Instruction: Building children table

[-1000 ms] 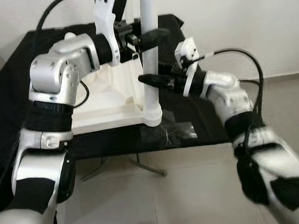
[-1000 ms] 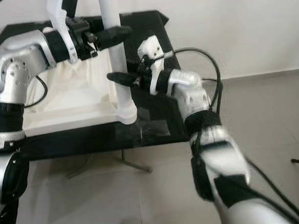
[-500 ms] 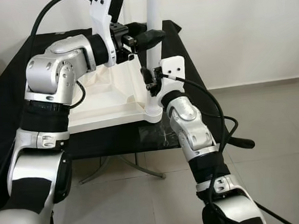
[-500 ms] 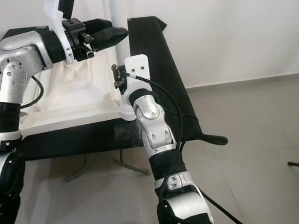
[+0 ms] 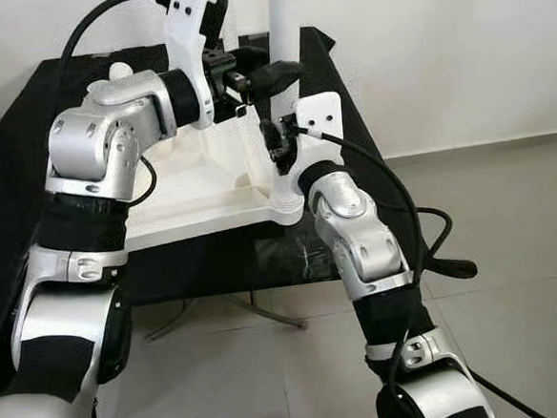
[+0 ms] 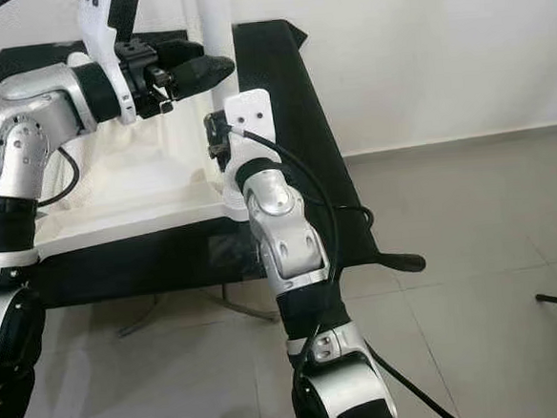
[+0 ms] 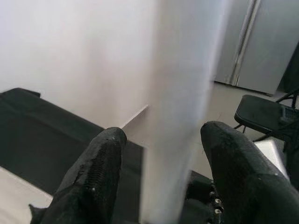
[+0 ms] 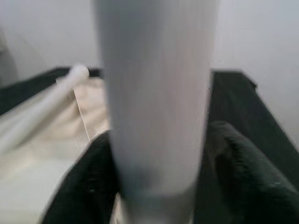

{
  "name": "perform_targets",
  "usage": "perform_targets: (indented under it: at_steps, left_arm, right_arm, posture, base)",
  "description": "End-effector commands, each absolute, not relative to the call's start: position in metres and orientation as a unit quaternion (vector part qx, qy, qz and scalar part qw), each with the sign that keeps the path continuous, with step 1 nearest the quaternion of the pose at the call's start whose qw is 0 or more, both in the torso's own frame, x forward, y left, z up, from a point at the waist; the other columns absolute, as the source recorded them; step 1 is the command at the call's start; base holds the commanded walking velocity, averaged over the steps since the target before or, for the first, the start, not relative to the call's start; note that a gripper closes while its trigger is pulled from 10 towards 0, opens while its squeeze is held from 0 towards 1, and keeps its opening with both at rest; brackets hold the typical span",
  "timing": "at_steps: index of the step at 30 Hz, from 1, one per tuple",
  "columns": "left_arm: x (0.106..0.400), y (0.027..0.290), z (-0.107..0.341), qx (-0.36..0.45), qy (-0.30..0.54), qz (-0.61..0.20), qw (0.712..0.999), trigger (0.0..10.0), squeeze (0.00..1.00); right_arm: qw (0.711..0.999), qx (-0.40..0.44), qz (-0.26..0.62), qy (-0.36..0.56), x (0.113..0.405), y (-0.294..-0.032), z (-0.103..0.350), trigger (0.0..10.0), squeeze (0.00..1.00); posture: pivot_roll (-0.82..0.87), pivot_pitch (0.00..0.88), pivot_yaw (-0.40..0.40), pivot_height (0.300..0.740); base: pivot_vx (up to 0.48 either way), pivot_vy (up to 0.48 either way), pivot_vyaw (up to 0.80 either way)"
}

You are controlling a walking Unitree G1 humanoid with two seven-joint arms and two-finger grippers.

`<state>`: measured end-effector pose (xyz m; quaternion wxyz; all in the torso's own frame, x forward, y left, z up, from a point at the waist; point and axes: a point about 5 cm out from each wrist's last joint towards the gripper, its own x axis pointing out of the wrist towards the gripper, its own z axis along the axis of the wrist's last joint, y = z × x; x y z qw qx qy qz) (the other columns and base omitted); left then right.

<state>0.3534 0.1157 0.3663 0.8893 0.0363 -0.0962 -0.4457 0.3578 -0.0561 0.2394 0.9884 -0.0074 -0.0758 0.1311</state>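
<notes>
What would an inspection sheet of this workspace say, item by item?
Surface: black-covered table.
Job's things: white tabletop lying upside down; white leg standing upright in its near corner socket; another white leg lying on it.
Clutter: a piece of clear plastic on the black cloth.
Grippers: left gripper high on the upright leg, fingers either side of it; right gripper lower on the same leg, fingers around it.
Cables: black cables along both arms.
Surroundings: white wall, tiled floor, dark chair.

Smooth white plastic leg (image 5: pixel 283 27); matt black cloth (image 5: pixel 26 160).
</notes>
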Motion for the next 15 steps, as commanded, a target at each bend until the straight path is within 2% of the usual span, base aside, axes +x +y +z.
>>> perform_targets:
  at_steps: [1,9,12,13,14,15]
  left_arm:
    - [0.352,0.125,0.368,0.036,-0.099,-0.435,0.894,10.0,0.0]
    - [0.346,0.144,0.375,0.027,-0.115,-0.407,0.906,10.0,0.0]
    - [0.343,0.149,0.376,0.025,-0.119,-0.401,0.908,10.0,0.0]
    - [0.341,0.152,0.376,0.023,-0.121,-0.394,0.911,10.0,0.0]
    - [0.339,0.157,0.375,0.021,-0.123,-0.382,0.916,10.0,0.0]
    - [0.338,0.161,0.373,0.02,-0.124,-0.375,0.919,10.0,0.0]
  right_arm:
    - [0.989,0.019,0.139,-0.042,0.353,-0.05,0.221,10.0,1.0]
    - [0.985,0.027,0.167,-0.04,0.349,-0.05,0.228,10.0,1.0]
    - [0.978,0.031,0.2,-0.043,0.35,-0.047,0.231,10.0,1.0]
    - [0.969,0.027,0.24,-0.047,0.351,-0.046,0.234,10.0,0.98]
    - [0.954,0.009,0.293,-0.054,0.359,-0.051,0.24,10.0,0.0]
    - [0.943,-0.004,0.326,-0.059,0.364,-0.056,0.244,10.0,0.0]
  posture:
    - [0.01,0.149,-0.001,0.74]
    - [0.01,0.144,-0.008,0.74]
    - [0.01,0.143,-0.008,0.74]
    - [0.02,0.141,-0.011,0.74]
    - [0.02,0.141,-0.013,0.74]
    - [0.02,0.141,-0.013,0.74]
  base:
    - [0.0,0.0,0.0]
    - [0.0,0.0,0.0]
    - [0.0,0.0,0.0]
    - [0.0,0.0,0.0]
    - [0.0,0.0,0.0]
    - [0.0,0.0,0.0]
